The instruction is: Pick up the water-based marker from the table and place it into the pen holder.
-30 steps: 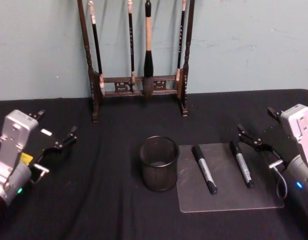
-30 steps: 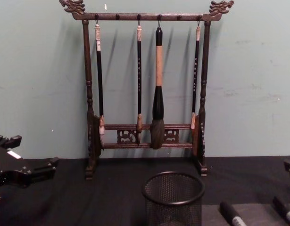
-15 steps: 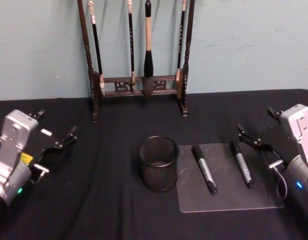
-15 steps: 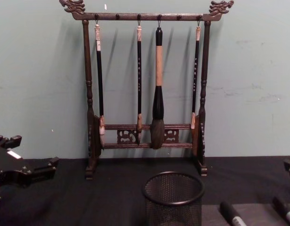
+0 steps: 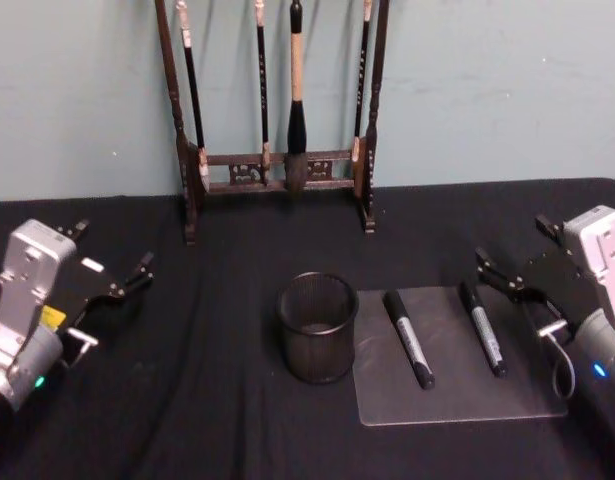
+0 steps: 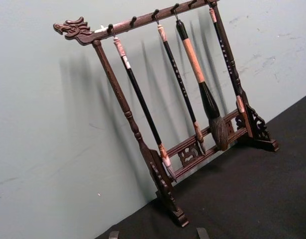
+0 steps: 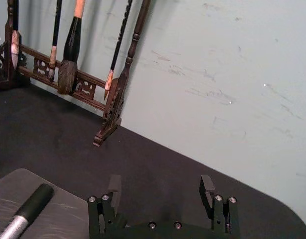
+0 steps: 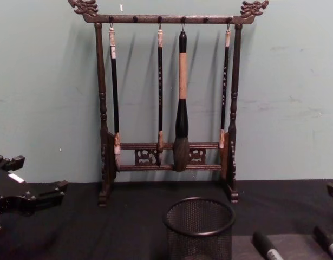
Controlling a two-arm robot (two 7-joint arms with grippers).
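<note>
Handling, judged. The water-based marker [image 5: 483,328] lay flat on a translucent mat [image 5: 457,395] on the black tabletop [image 5: 217,420], just beside the right end effector [image 5: 508,238]. It was judged light and rigid. The smooth round barrel was expected to slip, or to roll on the slick mat if nudged. A hold across the grey barrel near mid-length, below the black cap, was judged best, so that the marker would stay balanced when tipped upright. A second marker [image 5: 408,338], alike in look, lay on the same mat nearer the pen holder [image 5: 317,327]. Which of the two was meant could not be told. The pen holder stood upright just off the mat's left edge. Being thin wire mesh, it was judged light enough to shift or topple if struck on entry.

End effectors. The right one was released, its fingers spread wide in the right wrist view and nothing between them. The left end effector [image 5: 112,247] was likewise released and was parked well apart at the left of the tabletop.

Counts.
- Markers: two.
- Pen holder: one.
- Mat: one.
- Wooden brush rack [image 8: 166,146]: one.
- Hanging calligraphy brushes [image 8: 181,108]: four, three slim and one thick.
</note>
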